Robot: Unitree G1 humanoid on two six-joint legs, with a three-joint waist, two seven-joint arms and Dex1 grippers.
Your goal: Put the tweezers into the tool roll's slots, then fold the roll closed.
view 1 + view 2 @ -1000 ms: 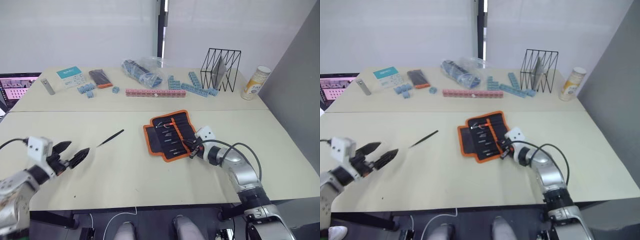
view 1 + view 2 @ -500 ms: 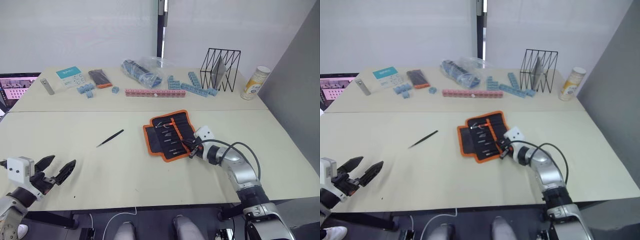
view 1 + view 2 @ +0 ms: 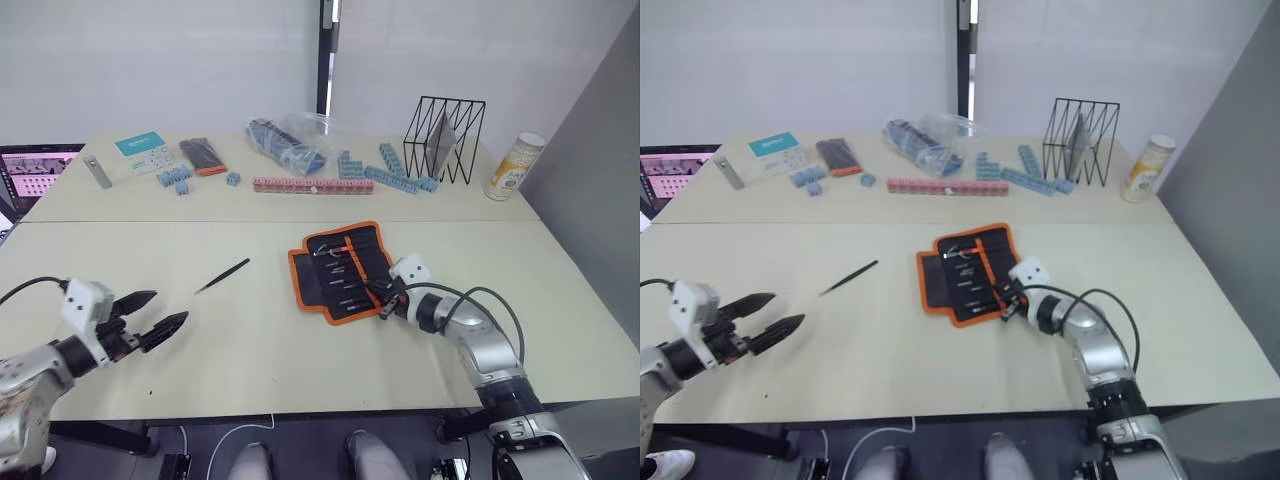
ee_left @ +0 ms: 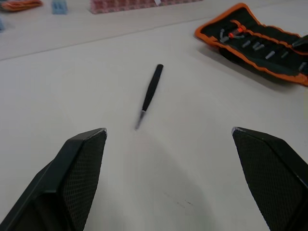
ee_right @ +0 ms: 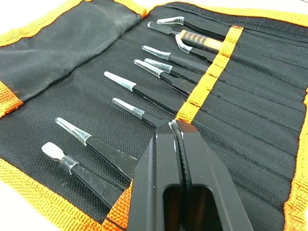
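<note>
The left gripper (image 3: 160,318) was held low over the table (image 3: 250,350) with its fingers (image 4: 82,159) spread wide, and nothing was gripped between them. It was aimed at the one loose tweezer (image 4: 150,93), which lay flat on the bare table surface, well apart from the gripper and well to the left of the tool roll (image 3: 345,270). The wide spread was judged to suit an approach to so slim a thing.

The loose tweezer's long axis was set on a diagonal: its fine tip pointed toward the robot's left and near edge, its blunt end toward the roll and the far side.

The roll was left unfolded, inner face up, with several tools already seated in the slots (image 5: 159,98) across the orange band (image 5: 204,79), their capped tips pointing away from that band. The right gripper (image 5: 176,126) was closed, empty, its tips resting over the band. It was judged to be steadying the fabric, though that could not be confirmed.

Farther off, blue blocks (image 3: 385,172), a wire rack (image 3: 443,138) and a bottle (image 3: 512,165) were set along the far side.
</note>
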